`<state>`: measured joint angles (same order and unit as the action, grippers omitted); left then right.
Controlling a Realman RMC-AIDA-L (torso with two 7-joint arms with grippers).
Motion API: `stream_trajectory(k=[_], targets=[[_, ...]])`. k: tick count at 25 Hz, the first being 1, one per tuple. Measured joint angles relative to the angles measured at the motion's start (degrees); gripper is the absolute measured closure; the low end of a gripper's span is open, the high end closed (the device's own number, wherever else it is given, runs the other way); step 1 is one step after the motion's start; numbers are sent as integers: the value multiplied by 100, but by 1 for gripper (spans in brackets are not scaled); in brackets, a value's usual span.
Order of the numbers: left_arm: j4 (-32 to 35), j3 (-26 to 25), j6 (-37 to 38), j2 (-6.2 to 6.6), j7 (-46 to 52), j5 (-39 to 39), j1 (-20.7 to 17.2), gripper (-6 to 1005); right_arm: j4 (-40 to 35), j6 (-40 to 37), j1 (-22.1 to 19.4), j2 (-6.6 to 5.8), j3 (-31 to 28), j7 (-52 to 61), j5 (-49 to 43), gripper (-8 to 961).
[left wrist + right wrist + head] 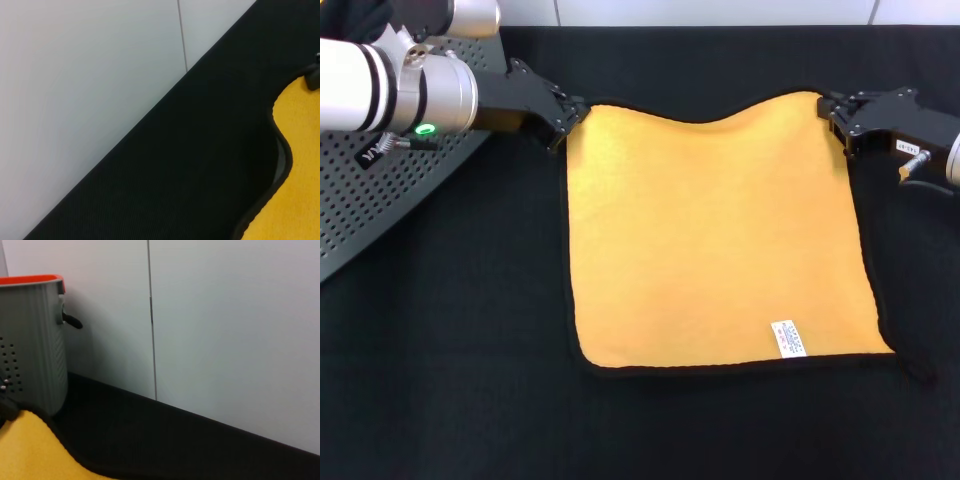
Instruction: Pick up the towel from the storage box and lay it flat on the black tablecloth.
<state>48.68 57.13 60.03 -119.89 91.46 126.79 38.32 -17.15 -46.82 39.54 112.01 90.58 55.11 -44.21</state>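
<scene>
The yellow-orange towel (720, 230) lies spread on the black tablecloth (450, 400), its white tag (788, 338) at the near right. Its far edge sags between the two far corners. My left gripper (566, 113) is shut on the far left corner. My right gripper (836, 116) is shut on the far right corner. The grey perforated storage box (370, 200) stands at the left, partly behind my left arm. The towel also shows in the left wrist view (302, 175) and the right wrist view (27, 450). The box shows in the right wrist view (35, 340).
A white wall (720, 10) runs along the table's far edge, close behind both grippers. The tablecloth reaches to the near edge of the head view and to both sides of the towel.
</scene>
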Motion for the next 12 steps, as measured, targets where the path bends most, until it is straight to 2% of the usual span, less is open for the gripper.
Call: stream_trajectory(k=[4, 12], targets=[[0, 0, -29, 1, 5, 0, 0, 971, 0, 32, -7, 7, -16, -2, 0, 891], [-40, 33, -202, 1, 15, 4, -28, 967, -170, -90, -75, -20, -15, -68, 1, 751]])
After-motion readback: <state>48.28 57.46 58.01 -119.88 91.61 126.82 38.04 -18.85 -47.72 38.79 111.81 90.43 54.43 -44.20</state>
